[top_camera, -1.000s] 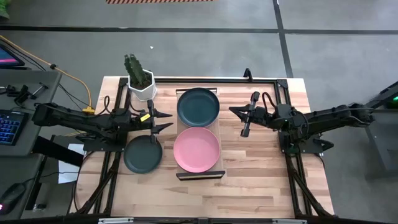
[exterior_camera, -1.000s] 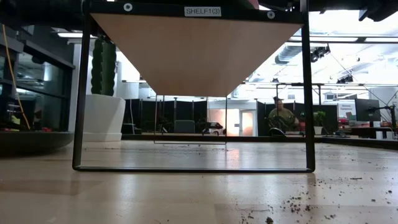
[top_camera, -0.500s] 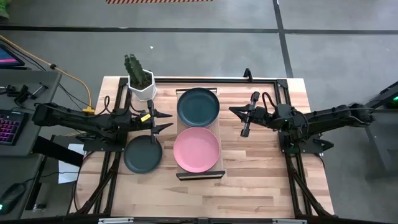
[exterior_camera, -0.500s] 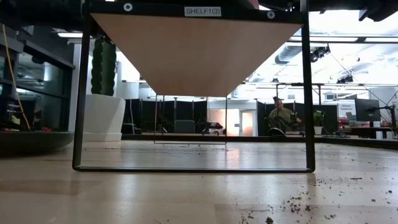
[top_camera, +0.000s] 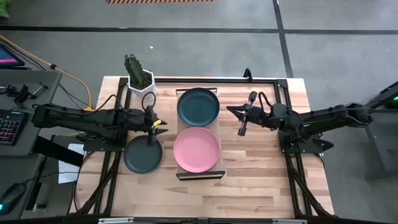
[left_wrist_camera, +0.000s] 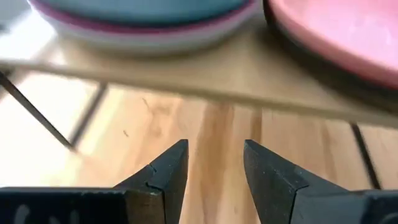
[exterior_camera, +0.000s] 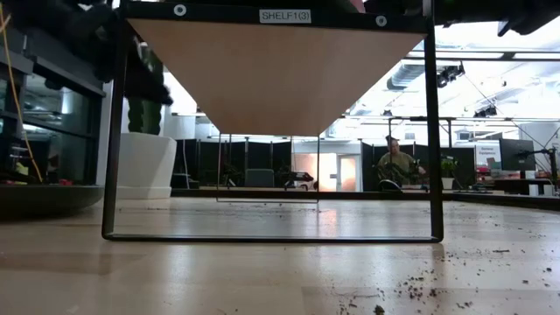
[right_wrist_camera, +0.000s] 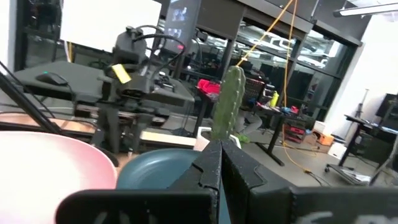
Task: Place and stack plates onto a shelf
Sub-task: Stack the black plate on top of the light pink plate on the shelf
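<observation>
White label [exterior_camera: 285,16] on shelf [exterior_camera: 271,70] reads "SHELF1(3)".

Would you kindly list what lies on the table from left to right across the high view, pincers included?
Dark teal-grey round plate on the tabletop → left pincer → pink round plate on the light-wood shelf → right pincer.

Light-wood tabletop [top_camera: 249,180], potted cactus [top_camera: 140,78] far left, dark teal plate [top_camera: 142,155] left, shelf [top_camera: 221,134] mid-table bearing teal plate [top_camera: 198,105] far, pink plate [top_camera: 196,149] near
</observation>
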Robot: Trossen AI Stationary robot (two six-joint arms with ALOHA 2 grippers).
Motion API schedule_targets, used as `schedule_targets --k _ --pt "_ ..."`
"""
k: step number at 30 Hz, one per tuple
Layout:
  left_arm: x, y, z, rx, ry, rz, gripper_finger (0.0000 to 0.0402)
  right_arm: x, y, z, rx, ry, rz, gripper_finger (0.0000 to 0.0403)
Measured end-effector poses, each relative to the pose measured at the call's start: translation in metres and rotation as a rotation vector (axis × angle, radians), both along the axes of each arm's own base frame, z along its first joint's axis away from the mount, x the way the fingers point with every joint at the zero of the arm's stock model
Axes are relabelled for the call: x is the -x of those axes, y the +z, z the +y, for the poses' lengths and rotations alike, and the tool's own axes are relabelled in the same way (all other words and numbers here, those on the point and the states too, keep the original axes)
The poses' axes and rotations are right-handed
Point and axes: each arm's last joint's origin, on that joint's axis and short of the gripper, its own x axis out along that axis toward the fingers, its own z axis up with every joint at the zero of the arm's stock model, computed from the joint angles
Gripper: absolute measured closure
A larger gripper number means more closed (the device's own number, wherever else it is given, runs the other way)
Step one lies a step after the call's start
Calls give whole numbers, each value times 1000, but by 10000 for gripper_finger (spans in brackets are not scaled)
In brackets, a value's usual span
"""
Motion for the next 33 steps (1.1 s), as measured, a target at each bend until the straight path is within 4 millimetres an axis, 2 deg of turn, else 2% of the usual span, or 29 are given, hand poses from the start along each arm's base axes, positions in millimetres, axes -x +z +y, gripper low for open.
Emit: schedule_targets --k 5,8,12,16,19,23,29,33 --pt "5 -11 0 92 53 117 259 -1 -1 -5 -27 -20 -4 403" --pt "6 -27 -1 157 75 182 259 -1 -1 -6 -50 -21 -11 403" --pt "10 -56 -7 225 -2 320 259 -1 -1 -6 -50 -21 -11 403" --pt "13 -74 -13 243 -97 424 259 -1 -1 -6 -50 -21 -11 403" --pt "11 -75 -17 248 -150 441 259 0 0 -6 -50 -21 -15 403" --pt "6 -67 -21 207 -211 420 259 0 1 -6 -50 -21 -26 403" --pt "0 -58 -24 32 -289 389 259 0 1 -6 -50 -21 -26 403" --pt "0 -61 -24 -8 -320 420 259 0 1 -6 -50 -21 -26 403"
